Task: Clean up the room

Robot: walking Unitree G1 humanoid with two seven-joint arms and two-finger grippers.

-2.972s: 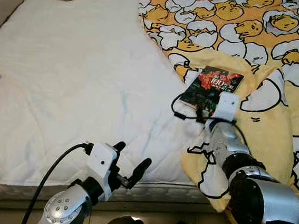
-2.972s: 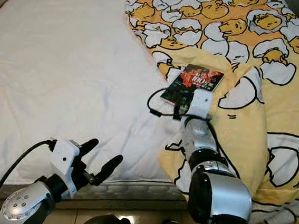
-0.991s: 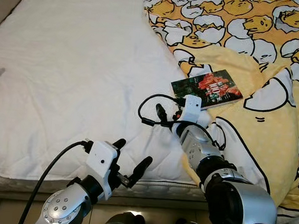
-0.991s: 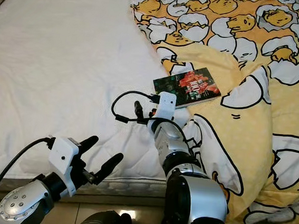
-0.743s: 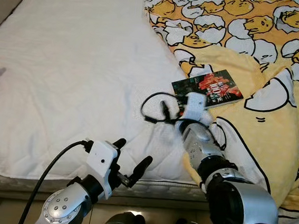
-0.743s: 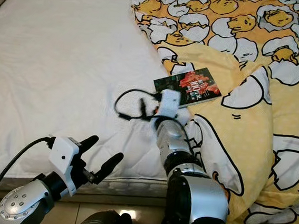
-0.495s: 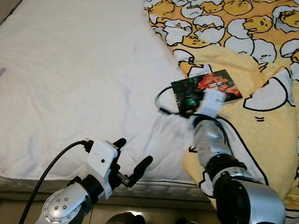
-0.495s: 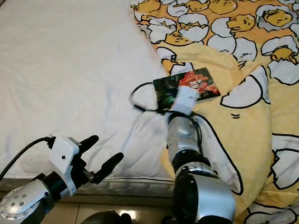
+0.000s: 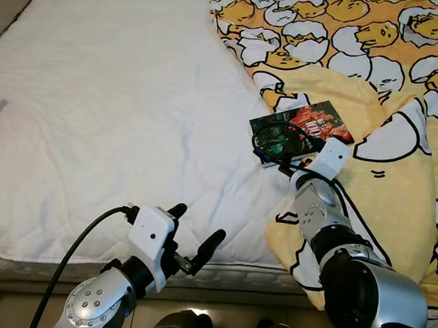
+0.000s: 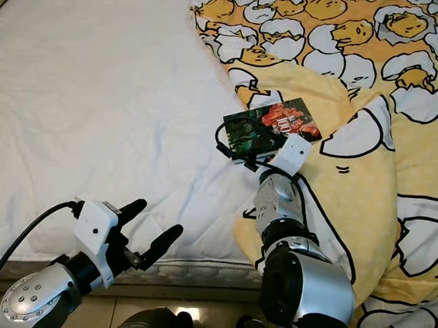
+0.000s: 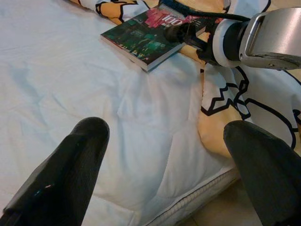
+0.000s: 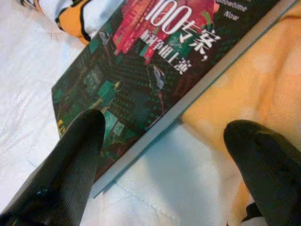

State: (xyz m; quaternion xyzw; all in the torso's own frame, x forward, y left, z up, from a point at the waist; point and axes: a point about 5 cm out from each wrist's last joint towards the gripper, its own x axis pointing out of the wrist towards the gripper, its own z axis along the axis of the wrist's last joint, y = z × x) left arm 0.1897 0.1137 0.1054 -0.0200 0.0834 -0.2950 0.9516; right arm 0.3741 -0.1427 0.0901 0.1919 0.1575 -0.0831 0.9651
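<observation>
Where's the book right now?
In the left eye view the book lies on the bed, right of centre, straddling the edge of the yellow egg-print blanket and the white sheet, just ahead of the right gripper.

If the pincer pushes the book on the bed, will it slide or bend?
The book looks thin and flat, so it probably flexes slightly. Its glossy cover may slip between the right pincer fingers. Even lying partly on soft blanket, it likely slides rather than tilts.
</observation>
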